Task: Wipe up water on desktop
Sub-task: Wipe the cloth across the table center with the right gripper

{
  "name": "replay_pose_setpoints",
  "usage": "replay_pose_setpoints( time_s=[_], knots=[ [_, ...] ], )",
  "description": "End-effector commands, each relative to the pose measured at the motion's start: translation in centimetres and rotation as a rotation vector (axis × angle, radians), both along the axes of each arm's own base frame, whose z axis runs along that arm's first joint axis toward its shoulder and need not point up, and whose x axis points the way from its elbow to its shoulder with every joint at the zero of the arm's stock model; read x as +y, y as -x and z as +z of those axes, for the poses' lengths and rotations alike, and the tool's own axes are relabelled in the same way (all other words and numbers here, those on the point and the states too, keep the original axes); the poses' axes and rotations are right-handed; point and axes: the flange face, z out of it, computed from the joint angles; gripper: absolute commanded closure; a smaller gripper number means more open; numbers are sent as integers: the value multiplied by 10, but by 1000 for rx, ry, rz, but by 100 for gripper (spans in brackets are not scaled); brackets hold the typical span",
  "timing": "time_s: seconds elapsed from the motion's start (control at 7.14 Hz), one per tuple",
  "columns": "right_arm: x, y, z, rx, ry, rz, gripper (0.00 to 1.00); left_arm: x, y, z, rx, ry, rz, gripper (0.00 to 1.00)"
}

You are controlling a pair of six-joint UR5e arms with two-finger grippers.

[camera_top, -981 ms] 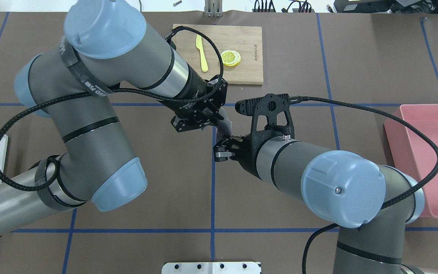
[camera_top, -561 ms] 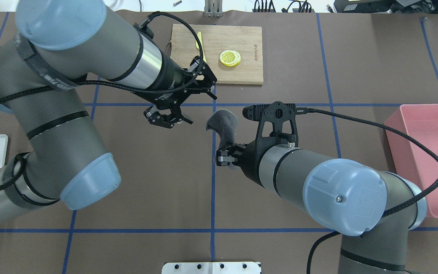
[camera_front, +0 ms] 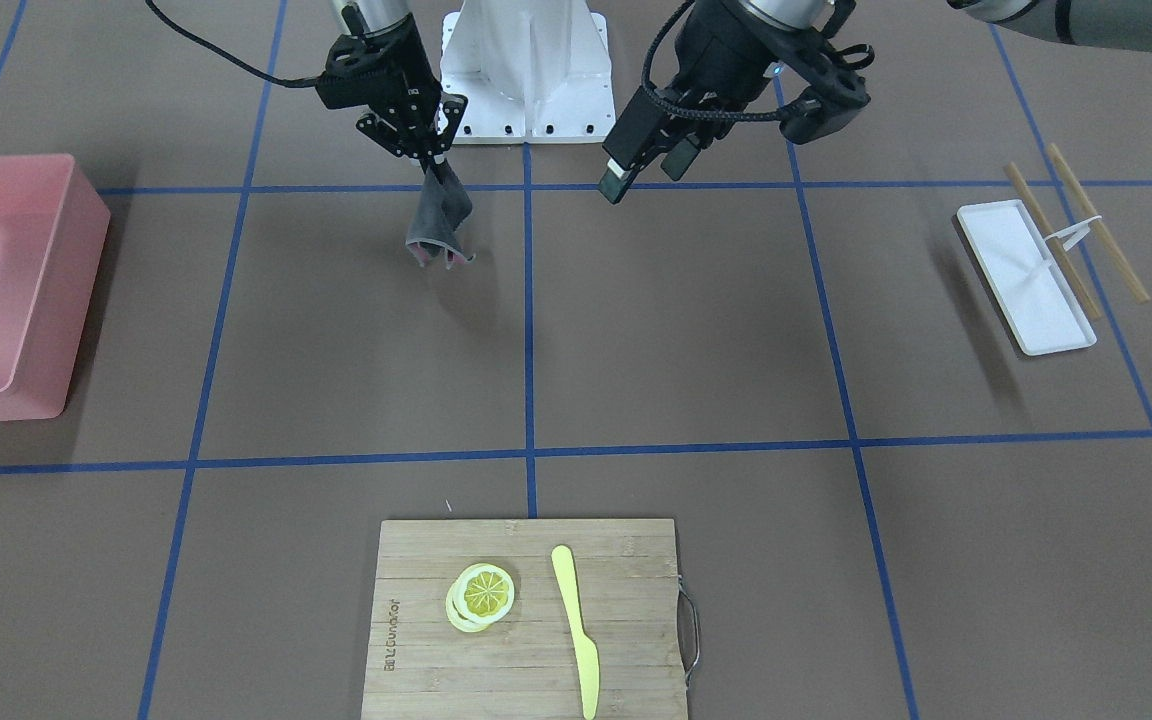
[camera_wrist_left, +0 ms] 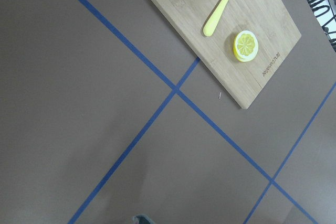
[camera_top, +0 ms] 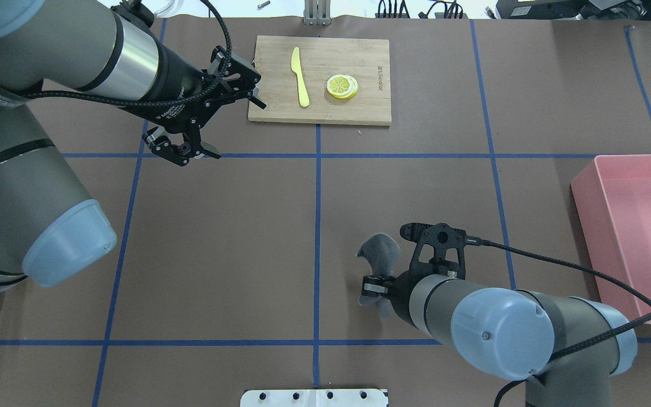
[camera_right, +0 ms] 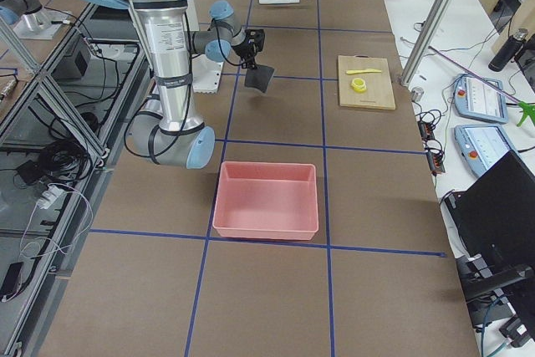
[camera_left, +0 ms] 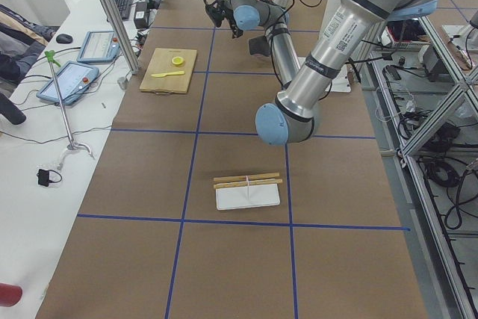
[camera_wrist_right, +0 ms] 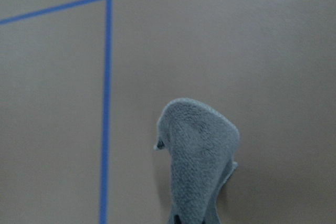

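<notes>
Overhead exterior view: my right hand [camera_top: 372, 287] was clamped on a grey cloth [camera_top: 379, 251] that dangled above the brown worktop [camera_top: 218, 237]. My left hand [camera_top: 185, 152] hung open and empty. No water was visible. I judged the next move was lowering the cloth flat and sweeping.

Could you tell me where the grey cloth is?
Overhead view: the grey cloth hangs from the right gripper, just right of the central blue tape line.
</notes>
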Motion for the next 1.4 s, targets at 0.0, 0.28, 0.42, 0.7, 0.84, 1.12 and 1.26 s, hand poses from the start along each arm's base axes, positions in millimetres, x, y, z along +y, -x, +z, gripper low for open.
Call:
replay_pose_setpoints(
  time_s=[0.0, 0.28, 0.42, 0.7, 0.84, 1.12, 1.26],
  knots=[
    [-17, -47, 85, 128, 148, -63, 100, -10, 7, 14, -30, -35, 19, 2],
    [-56, -126, 158, 265, 152, -158, 100, -18, 12, 20, -49, -55, 17, 2],
    [-68, -145, 169, 300, 105, -178, 100, -20, 14, 26, -60, -56, 15, 2],
    [-77, -63, 123, 218, 105, -178, 100, -25, 29, 46, -96, -102, 27, 2],
    [-69, 2, 80, 144, 165, -153, 100, -38, 59, 76, -127, -134, 64, 2],
    [-64, 113, -25, 115, 210, -119, 100, -64, 148, 121, -148, -204, 89, 2],
    [-70, 132, -61, 76, 189, -114, 100, -73, 185, 139, -149, -226, 93, 2]
  ],
)
